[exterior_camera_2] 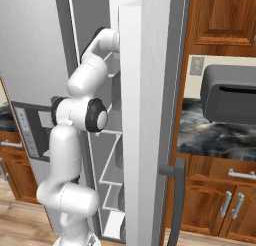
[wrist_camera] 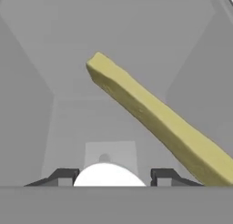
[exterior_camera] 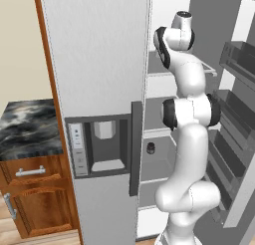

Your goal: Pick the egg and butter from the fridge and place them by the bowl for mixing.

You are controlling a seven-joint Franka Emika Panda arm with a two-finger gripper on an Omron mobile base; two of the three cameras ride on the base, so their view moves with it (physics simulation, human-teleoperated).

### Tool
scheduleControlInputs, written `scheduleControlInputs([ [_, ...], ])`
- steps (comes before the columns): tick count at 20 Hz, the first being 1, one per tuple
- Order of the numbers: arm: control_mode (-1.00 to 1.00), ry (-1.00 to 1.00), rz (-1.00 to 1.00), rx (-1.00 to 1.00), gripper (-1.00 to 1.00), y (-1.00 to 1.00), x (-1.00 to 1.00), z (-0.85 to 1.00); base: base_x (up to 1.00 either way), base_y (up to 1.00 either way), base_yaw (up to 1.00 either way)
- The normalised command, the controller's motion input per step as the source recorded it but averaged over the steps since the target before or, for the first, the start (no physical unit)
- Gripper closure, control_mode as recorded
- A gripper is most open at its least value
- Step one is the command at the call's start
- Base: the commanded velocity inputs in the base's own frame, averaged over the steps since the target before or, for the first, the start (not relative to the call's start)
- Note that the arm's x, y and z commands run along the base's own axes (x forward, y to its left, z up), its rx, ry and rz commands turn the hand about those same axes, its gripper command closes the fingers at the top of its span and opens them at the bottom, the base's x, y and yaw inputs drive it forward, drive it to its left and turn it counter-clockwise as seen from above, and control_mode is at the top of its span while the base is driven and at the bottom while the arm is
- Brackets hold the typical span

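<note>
The white egg (wrist_camera: 109, 175) sits low in the hand view, between the two dark fingertips (wrist_camera: 68, 176) of my gripper (wrist_camera: 111, 176), which stand open. The butter (wrist_camera: 150, 118), a pale olive-yellow stick, lies diagonally on the grey shelf just beyond and to the right of the egg. My arm reaches high into the open compartment of the light-grey fridge (exterior_camera: 99, 64), whose shut left door carries the dispenser panel (exterior_camera: 102, 144). The bowl is out of view.
The fridge's open right door (exterior_camera_2: 145, 115) with its grey racks (exterior_camera: 239, 89) stands close beside the arm. A small dark jar (exterior_camera: 151, 148) sits on a lower shelf. Marble counters (exterior_camera: 27, 124) flank the fridge; a dark appliance (exterior_camera_2: 230, 92) stands on the right one.
</note>
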Motion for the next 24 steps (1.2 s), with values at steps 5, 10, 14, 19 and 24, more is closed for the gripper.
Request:
scheduleControlInputs([
  [5, -1.0, 0.0, 0.0, 0.02, 1.0, 0.0, -0.18, 0.11, 0.0, 0.0, 0.0],
  [10, -1.0, 0.0, -0.01, 0.02, 1.0, 0.0, -0.22, 0.08, 0.0, 0.0, 0.0],
  [14, -1.0, -0.03, -0.01, 0.0, 1.0, 0.05, -0.5, -0.03, 0.0, 0.0, 0.0],
  [19, -1.0, -0.05, -0.01, 0.02, 1.0, 0.03, -0.58, 0.0, 0.0, 0.0, 0.0],
  [24, -1.0, -0.05, 0.0, 0.03, 1.0, 0.12, -0.73, 0.0, 0.0, 0.0, 0.0],
])
